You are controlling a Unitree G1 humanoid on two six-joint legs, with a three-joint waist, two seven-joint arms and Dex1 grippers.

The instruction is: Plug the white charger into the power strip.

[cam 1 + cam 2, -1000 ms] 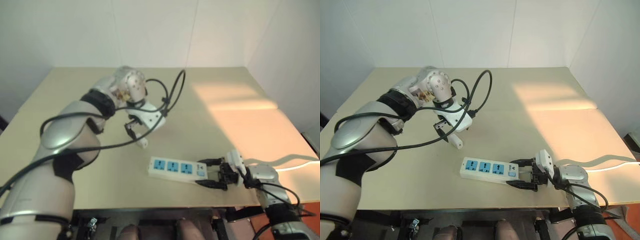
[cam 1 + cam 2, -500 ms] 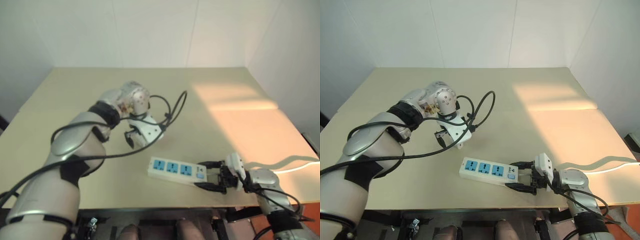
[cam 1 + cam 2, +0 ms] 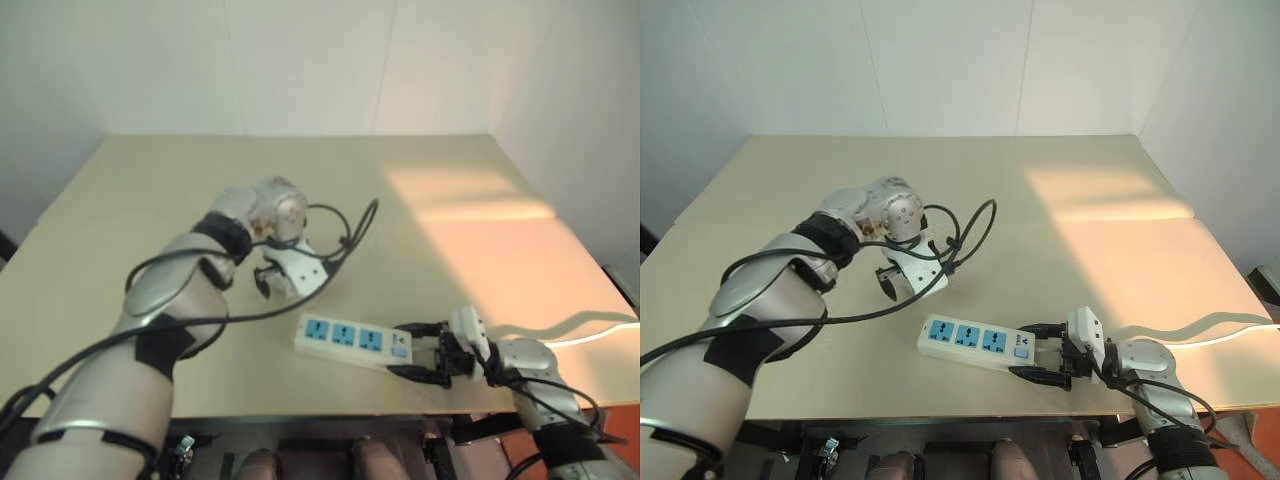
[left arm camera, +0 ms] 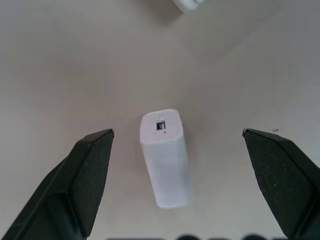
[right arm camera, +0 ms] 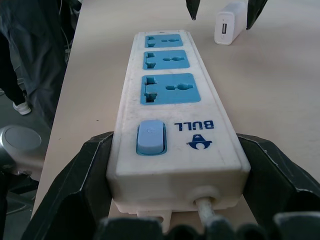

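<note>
right gripper [image 5: 170, 220] pinches the power strip [image 5: 172, 107] at its switch end, nr the table [image 3: 1090, 170] front edge. beyond, left gripper [image 4: 177, 150] hangs spread wide over the white charger [image 4: 165, 157], lying flat. step: pickup; next needs descent & squeeze. plenty free tabletop farther back.

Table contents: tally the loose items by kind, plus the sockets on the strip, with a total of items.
White charger: 1
Power strip: 1
Blue-faced sockets on the power strip: 3
Total loose items on the table: 2
</note>
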